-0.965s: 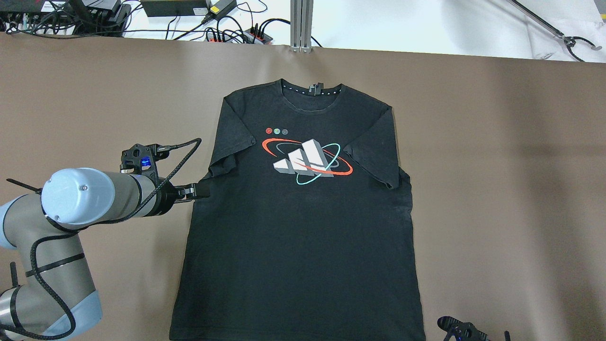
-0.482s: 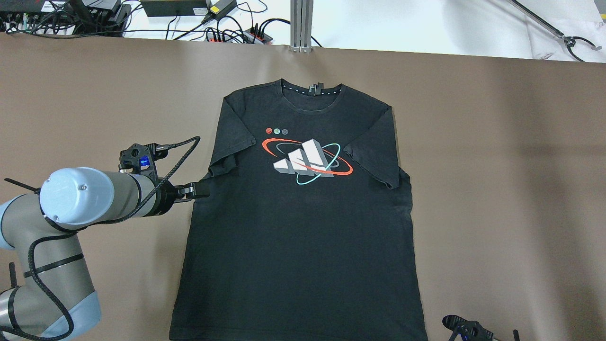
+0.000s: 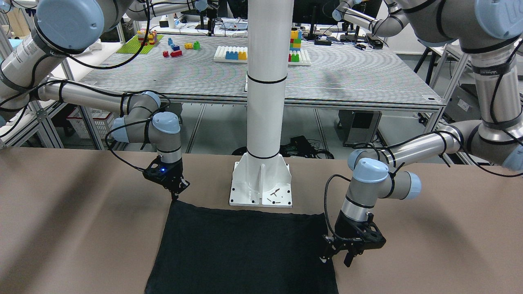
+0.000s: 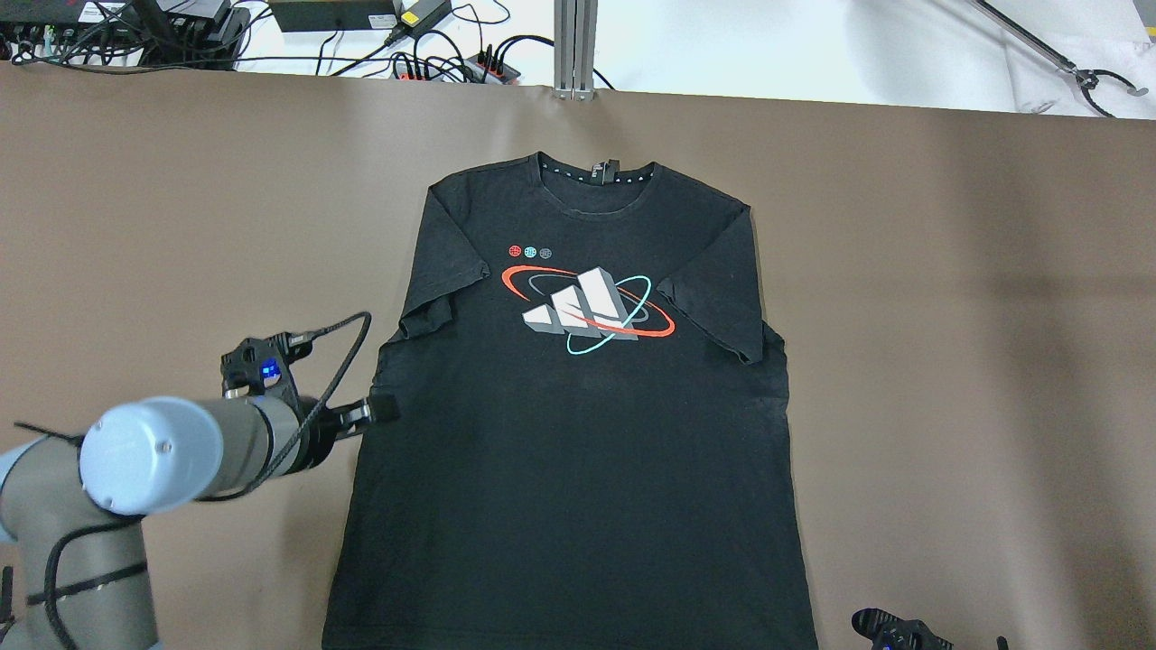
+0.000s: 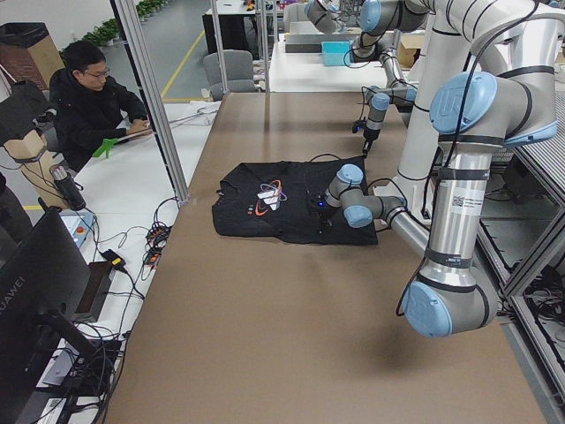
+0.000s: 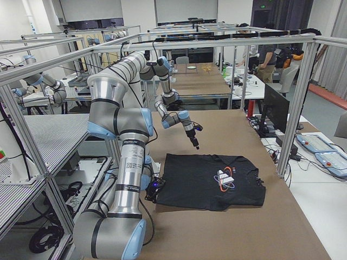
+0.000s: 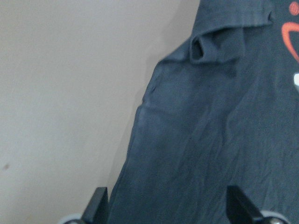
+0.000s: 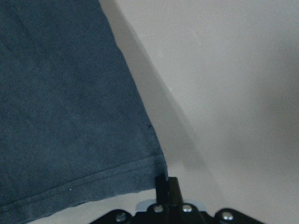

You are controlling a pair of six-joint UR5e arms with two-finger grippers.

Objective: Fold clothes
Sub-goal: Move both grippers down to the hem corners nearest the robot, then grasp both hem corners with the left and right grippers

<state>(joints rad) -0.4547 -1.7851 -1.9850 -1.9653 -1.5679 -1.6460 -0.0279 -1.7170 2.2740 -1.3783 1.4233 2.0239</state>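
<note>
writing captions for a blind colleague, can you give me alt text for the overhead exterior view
A black T-shirt with a red, white and teal chest print lies flat, front up, on a brown table, collar toward the far edge. The left gripper reaches in from the view's left, at the shirt's side edge just below the sleeve.

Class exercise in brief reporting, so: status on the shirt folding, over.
Left gripper open over side edge of T-shirt. Right gripper shut by the hem corner. T-shirt flat, print up, unfolded. Sleeve hem by left gripper curled.
</note>
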